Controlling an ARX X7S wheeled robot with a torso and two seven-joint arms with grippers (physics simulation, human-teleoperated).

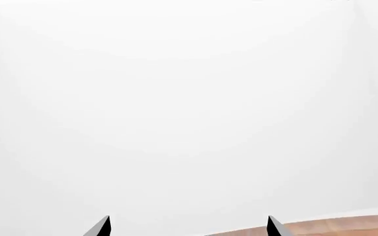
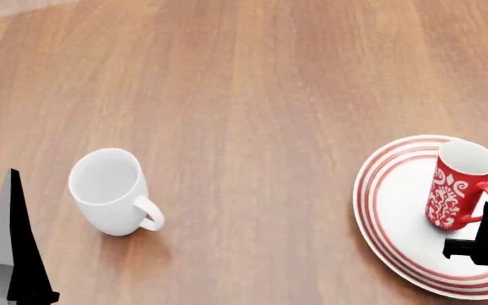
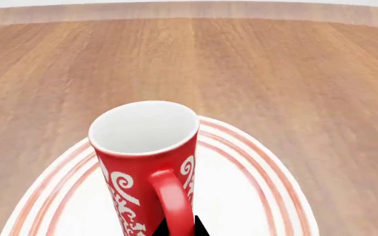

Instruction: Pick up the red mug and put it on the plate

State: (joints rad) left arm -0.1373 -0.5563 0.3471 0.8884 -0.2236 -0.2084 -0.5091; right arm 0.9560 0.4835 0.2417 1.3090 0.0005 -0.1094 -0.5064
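Standing upright on the plate [image 2: 388, 210], the mug [image 2: 454, 185] looks delivered, the right gripper [image 2: 484, 223] pinching its handle [image 3: 171, 199] with narrow tips to steady it, while the left gripper [image 1: 187, 227] hangs wide, idle off the table [image 2: 244, 95]

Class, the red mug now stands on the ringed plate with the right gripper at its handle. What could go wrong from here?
1. The right gripper sits at the handle of the red mug; pulling away carelessly could tip the tall mug.
2. The mug stands near the middle of the plate, but a nudge might slide it onto the rim.
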